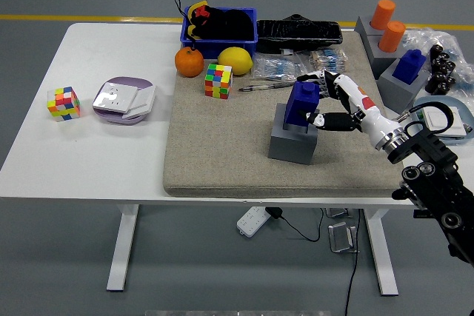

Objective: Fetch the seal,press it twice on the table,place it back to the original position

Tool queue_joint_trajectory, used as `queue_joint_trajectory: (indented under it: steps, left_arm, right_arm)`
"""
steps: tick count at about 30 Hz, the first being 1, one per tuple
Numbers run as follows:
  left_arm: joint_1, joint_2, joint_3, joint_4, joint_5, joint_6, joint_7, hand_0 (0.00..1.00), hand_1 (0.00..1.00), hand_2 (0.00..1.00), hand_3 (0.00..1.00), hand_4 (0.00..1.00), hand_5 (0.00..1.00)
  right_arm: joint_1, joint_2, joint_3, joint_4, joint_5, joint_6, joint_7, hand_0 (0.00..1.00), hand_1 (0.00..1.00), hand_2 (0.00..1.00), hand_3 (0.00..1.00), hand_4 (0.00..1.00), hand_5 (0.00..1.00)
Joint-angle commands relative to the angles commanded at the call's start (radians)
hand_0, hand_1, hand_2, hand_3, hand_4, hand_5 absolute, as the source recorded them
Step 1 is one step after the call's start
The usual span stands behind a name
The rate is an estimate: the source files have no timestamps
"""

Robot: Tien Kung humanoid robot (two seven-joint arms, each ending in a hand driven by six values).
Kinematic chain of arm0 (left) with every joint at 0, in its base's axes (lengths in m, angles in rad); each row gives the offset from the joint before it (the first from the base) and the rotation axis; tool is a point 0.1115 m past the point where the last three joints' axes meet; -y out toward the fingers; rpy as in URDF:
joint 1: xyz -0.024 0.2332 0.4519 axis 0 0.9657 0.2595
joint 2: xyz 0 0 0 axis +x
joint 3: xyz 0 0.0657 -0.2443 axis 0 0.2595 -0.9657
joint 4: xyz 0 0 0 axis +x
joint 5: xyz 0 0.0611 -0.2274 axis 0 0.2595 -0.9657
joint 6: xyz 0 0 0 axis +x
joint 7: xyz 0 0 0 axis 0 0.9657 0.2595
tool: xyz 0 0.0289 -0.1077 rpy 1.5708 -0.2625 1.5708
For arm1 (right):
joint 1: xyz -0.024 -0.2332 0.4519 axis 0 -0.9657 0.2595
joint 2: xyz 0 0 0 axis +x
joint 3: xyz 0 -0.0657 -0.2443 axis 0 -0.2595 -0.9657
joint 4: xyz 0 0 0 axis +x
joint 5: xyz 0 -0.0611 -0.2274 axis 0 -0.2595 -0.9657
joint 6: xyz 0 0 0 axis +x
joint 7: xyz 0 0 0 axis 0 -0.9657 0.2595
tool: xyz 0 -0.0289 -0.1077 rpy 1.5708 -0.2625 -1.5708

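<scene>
A blue seal (303, 103) stands in the top opening of a grey block holder (294, 137) in the middle of the beige felt mat (222, 153). My right hand (326, 101) reaches in from the right, with its fingers curled around the seal's right side. The seal's lower part is sunk into the holder. The left arm is out of view.
A second blue seal (409, 65) sits on a grey block at the right, next to orange cylinders (386, 23). A Rubik's cube (218, 81), pen (268, 86), orange (189, 62) and lemon (235, 60) lie at the mat's back. Another cube (63, 103) and a purple dish (124, 100) lie at the left.
</scene>
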Motion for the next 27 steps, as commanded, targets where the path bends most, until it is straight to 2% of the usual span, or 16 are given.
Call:
queue_joint_trajectory:
  steps: [15,27]
  left_arm:
    - [0.0,0.0,0.001,0.0,-0.001,0.0,0.0,0.816,0.816,0.79,0.837,0.808,0.414]
    - [0.002,-0.001,0.001,0.0,-0.001,0.0,0.0,0.816,0.816,0.79,0.837,0.807,0.413]
  right_arm:
    - [0.006,0.003,-0.015,-0.038,-0.006,-0.006,0.01,0.448,0.368,0.388,0.409,0.618,0.002]
    - [-0.002,0.016,-0.016,-0.033,-0.01,-0.007,0.006,0.448,0.368,0.388,0.41,0.618,0.002]
